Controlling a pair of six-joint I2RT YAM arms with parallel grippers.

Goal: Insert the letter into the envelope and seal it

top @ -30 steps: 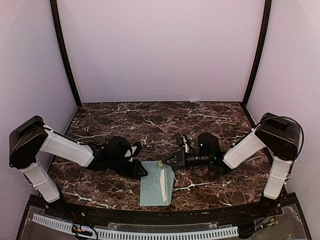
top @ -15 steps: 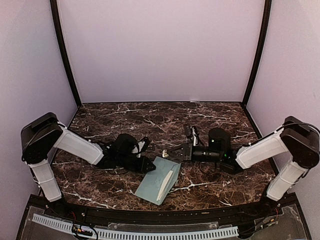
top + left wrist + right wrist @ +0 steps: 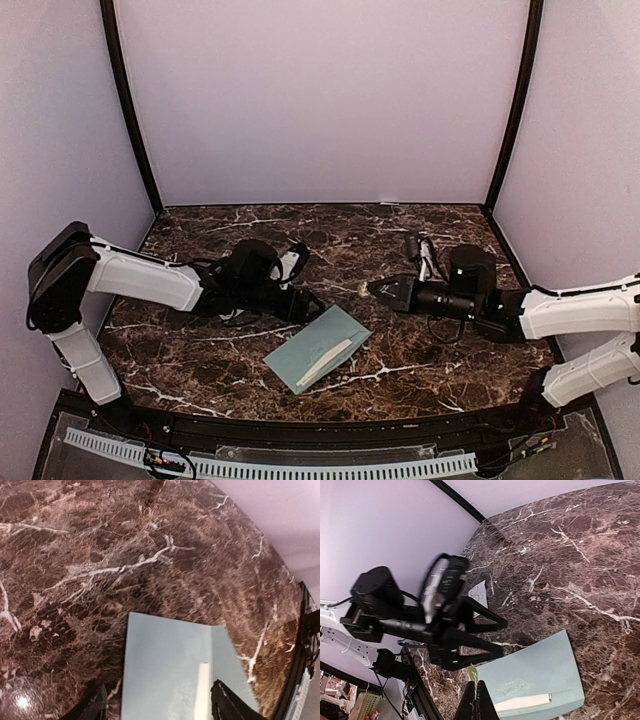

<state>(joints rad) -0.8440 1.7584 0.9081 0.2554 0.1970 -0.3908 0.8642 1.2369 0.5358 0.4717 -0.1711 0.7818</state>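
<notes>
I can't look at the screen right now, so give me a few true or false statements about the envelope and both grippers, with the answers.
1. The envelope lies flat on the marble table. True.
2. The left gripper is clamped on the envelope. False: its jaws stand open.
3. The right gripper is shut. True.
4. A large white sheet lies spread on the envelope. False: only a narrow white strip lies on it.

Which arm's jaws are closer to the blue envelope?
Left. The left jaws stand open over the envelope at its left edge; the right jaws are shut, apart, past its far corner.
</notes>
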